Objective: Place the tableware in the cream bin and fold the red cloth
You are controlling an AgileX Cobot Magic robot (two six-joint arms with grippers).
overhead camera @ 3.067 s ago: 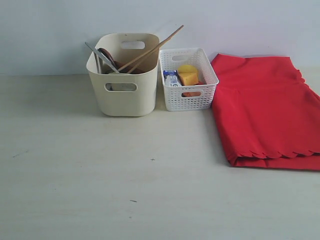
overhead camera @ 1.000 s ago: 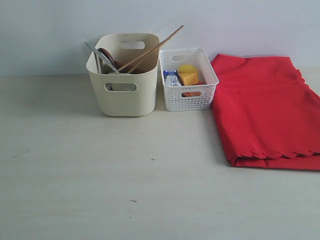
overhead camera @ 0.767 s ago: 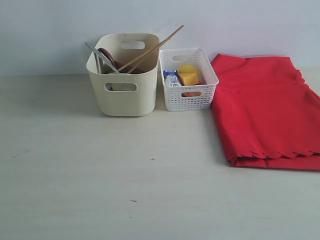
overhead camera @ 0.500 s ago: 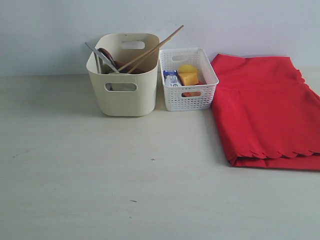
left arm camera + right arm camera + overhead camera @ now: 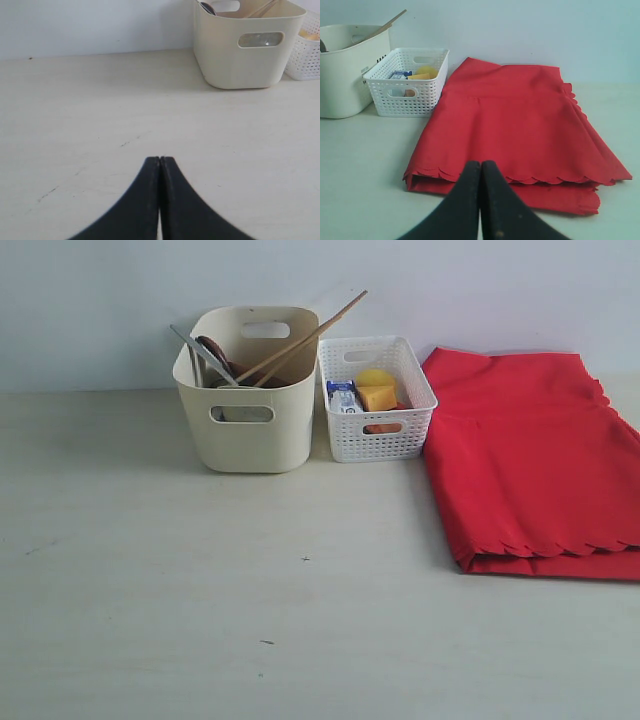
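Observation:
The cream bin stands at the back of the table. Two chopsticks, a silver knife and a dark spoon stick out of it; other tableware inside is hidden. The red cloth lies folded at the right, scalloped edges towards the front. My left gripper is shut and empty above bare table, well short of the cream bin. Shut and empty too, my right gripper hangs in front of the red cloth. Neither gripper shows in the exterior view.
A white lattice basket with a milk carton, a cheese wedge and a lemon stands between bin and cloth. A pale wall rises behind them. The table stretches forward in front.

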